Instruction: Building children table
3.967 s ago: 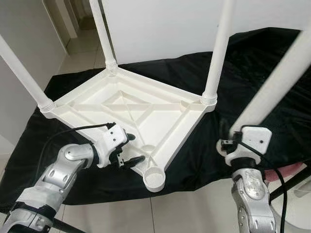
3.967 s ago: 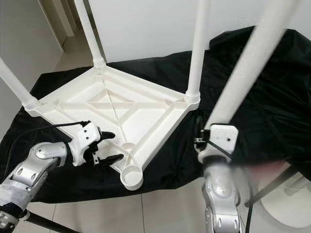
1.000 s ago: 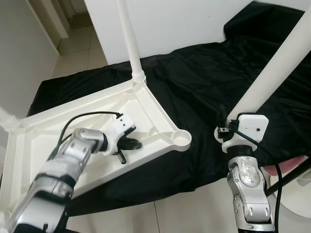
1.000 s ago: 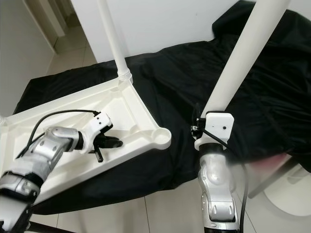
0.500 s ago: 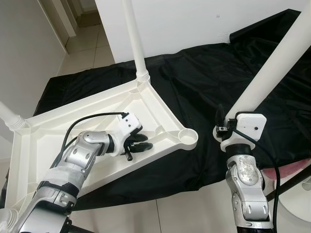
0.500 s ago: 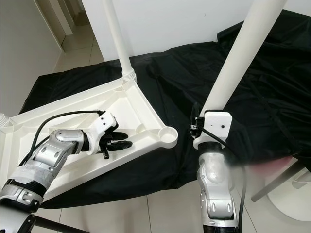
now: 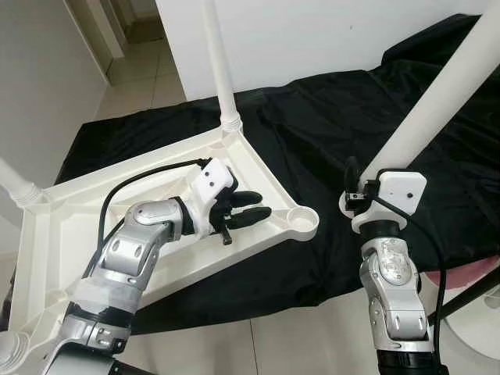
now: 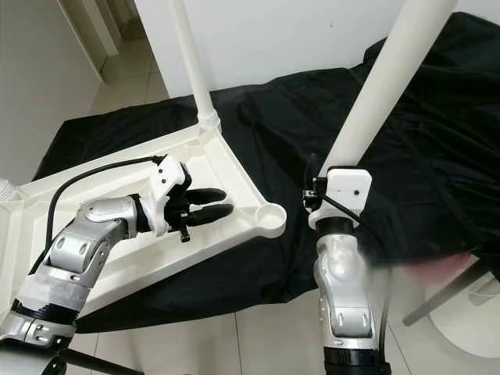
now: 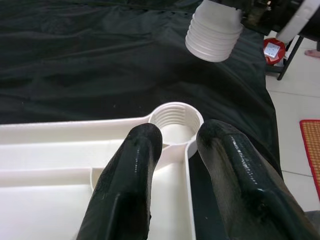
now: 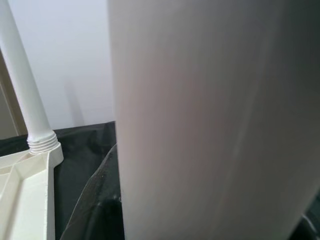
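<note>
From my head, the upturned tabletop (image 7: 156,195) lies on black cloth (image 7: 328,133), legs screwed in at three corners. My left gripper (image 7: 248,216) hovers over it, fingers narrowly parted, holding nothing. At my left wrist the empty socket (image 9: 176,122) waits — at my right wrist, the last leg (image 10: 210,120) sits clamped, not yet threaded in.

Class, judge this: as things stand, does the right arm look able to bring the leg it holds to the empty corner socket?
Probably yes: the socket lies uncovered beside the right gripper, only black cloth between; the left gripper sits just behind it.
</note>
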`<state>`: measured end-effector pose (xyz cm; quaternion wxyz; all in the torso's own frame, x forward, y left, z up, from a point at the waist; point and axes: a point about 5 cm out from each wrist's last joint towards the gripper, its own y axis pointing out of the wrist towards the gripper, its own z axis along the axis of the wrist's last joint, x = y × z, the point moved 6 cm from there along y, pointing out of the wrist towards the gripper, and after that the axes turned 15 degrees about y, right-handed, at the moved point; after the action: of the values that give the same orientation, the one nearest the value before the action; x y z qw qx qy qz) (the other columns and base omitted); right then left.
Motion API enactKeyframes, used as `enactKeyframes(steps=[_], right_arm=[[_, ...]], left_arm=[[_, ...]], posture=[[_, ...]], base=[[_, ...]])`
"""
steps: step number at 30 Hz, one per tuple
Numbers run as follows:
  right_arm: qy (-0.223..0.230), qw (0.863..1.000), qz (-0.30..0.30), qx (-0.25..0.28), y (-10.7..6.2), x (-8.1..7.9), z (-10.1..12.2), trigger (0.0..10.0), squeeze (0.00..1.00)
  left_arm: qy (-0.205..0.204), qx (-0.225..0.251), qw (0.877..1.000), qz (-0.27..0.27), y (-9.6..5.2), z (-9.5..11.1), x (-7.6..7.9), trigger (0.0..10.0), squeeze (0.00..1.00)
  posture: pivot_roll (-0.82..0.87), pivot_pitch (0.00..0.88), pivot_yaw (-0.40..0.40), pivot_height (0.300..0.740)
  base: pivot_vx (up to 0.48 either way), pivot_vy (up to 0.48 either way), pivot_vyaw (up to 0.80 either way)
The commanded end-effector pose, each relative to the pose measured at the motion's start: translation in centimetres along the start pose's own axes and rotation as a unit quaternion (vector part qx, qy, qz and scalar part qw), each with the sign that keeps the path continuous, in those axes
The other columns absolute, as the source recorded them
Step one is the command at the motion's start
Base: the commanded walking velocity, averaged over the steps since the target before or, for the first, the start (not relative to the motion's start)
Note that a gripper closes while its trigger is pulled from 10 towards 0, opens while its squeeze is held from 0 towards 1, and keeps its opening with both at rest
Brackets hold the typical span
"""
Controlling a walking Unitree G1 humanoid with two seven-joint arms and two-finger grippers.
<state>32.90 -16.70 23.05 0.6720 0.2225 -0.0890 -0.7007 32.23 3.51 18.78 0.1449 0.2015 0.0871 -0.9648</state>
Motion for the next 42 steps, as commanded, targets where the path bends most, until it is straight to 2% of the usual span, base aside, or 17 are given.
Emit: enactKeyframes(steps=[1,7,14,19,20,25,33,39,42], right_arm=[[0.005,1.0,0.007,0.005,0.2,-0.5,0.1,10.0,0.0],[0.013,1.0,-0.011,-0.017,1.2,-0.3,-0.9,10.0,0.0],[0.029,0.999,-0.026,-0.033,1.7,-0.2,-1.6,10.0,0.0],[0.022,0.999,-0.012,-0.033,1.9,-0.6,-1.9,10.0,0.0],[0.022,0.999,-0.007,-0.034,2.0,-0.7,-2.1,10.0,0.0],[0.035,0.999,0.005,-0.04,2.2,-1.2,-2.6,10.0,0.0],[0.04,0.997,0.037,-0.048,2.3,-2.4,-3.4,10.0,0.0],[0.04,0.997,0.043,-0.051,2.4,-2.5,-3.6,10.0,0.0],[0.033,0.994,0.078,-0.066,2.9,-2.9,-4.6,10.0,0.0]], left_arm=[[-0.006,-0.024,0.996,0.08,-0.8,-0.7,-1.8,10.0,0.0],[-0.026,-0.015,0.989,0.148,-1.3,-0.4,-2.8,10.0,0.0],[-0.03,-0.017,0.982,0.186,-1.3,-0.7,-3.2,10.0,0.0],[-0.057,-0.014,0.974,0.221,-1.1,-0.8,-3.8,10.0,0.0],[-0.073,-0.013,0.968,0.24,-1.1,-1.1,-4.3,10.0,0.0],[-0.091,-0.004,0.957,0.276,-1.2,-1.2,-5.2,10.0,0.0],[-0.096,0.012,0.949,0.3,-1.6,-0.9,-4.9,10.0,0.0],[-0.097,0.013,0.948,0.302,-1.5,-0.9,-4.7,10.0,0.0],[-0.091,0.011,0.952,0.293,-1.9,-1.2,-3.1,10.0,0.0]], posture=[[-0.02,0.05,0.129,0.74],[-0.01,0.043,0.111,0.74],[-0.01,0.038,0.105,0.74],[0.0,0.033,0.105,0.74],[-0.01,0.027,0.103,0.74],[0.0,0.021,0.098,0.74],[0.0,0.018,0.084,0.74],[0.0,0.023,0.082,0.74],[0.0,0.025,0.072,0.74]], base=[[0.0,0.0,0.0],[0.0,0.0,0.0],[0.0,0.0,0.0],[0.0,0.0,0.0],[0.0,0.0,0.0],[0.0,0.0,0.0],[0.0,0.0,0.0],[0.0,0.0,0.0],[0.0,0.0,0.0]])
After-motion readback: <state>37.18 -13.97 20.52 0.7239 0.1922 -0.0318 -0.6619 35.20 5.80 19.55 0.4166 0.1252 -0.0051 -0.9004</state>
